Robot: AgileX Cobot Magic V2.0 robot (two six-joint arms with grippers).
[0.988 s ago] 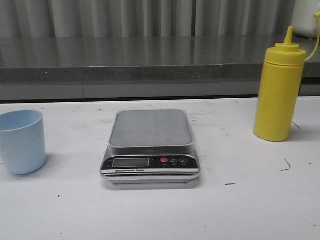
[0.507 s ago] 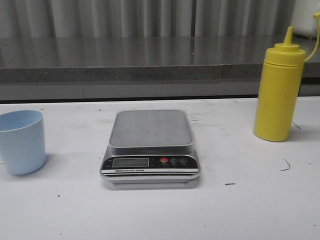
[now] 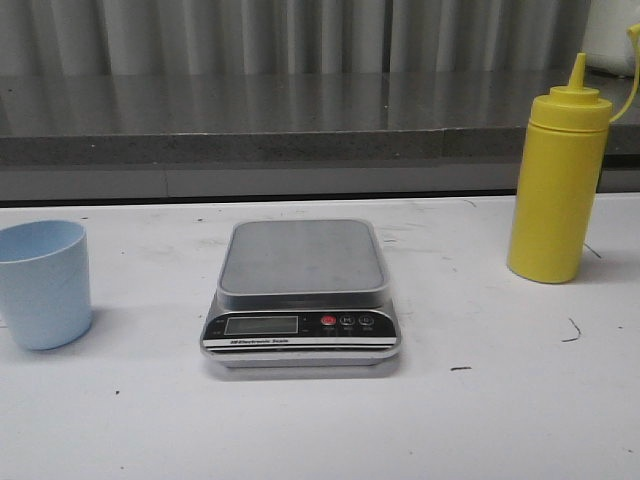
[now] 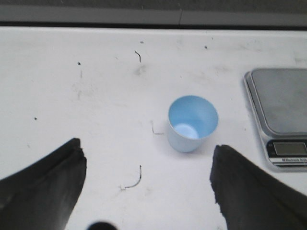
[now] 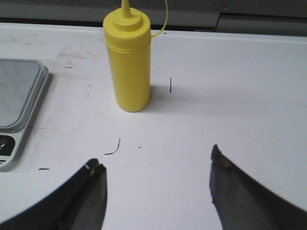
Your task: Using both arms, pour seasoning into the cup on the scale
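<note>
Two black robot grippers are spread wide and empty above a white table. In the left wrist view, the left gripper (image 4: 147, 184) shows two dark fingers (image 4: 45, 187) far apart, touching nothing. Beyond the gap between them stands a small pale blue plastic cup (image 4: 192, 123), upright, open side up, with nothing visible inside. Just beside the cup, but apart from it, is the edge of a digital kitchen scale (image 4: 280, 117).

In the right wrist view, the right gripper (image 5: 157, 187) is likewise wide open and holds nothing. Ahead of its fingers, well apart from them, stands a tall yellow squeeze bottle of seasoning (image 5: 127, 60), upright on the table, with a screw cap and a pointed nozzle. A thin yellow strap curves away from its top.

The front view shows no arms. The scale (image 3: 300, 293) sits at the centre of the table (image 3: 480, 420), its grey steel platform bare. Its black front panel has an LCD display, one red button and two dark buttons; no reading can be made out. The cup (image 3: 44, 283) stands at the far left edge of the view, well apart from the scale. The seasoning bottle (image 3: 558, 180) stands at the back right, also well apart from the scale and clearly taller than the cup. Small dark scuffs mark the tabletop.
</note>
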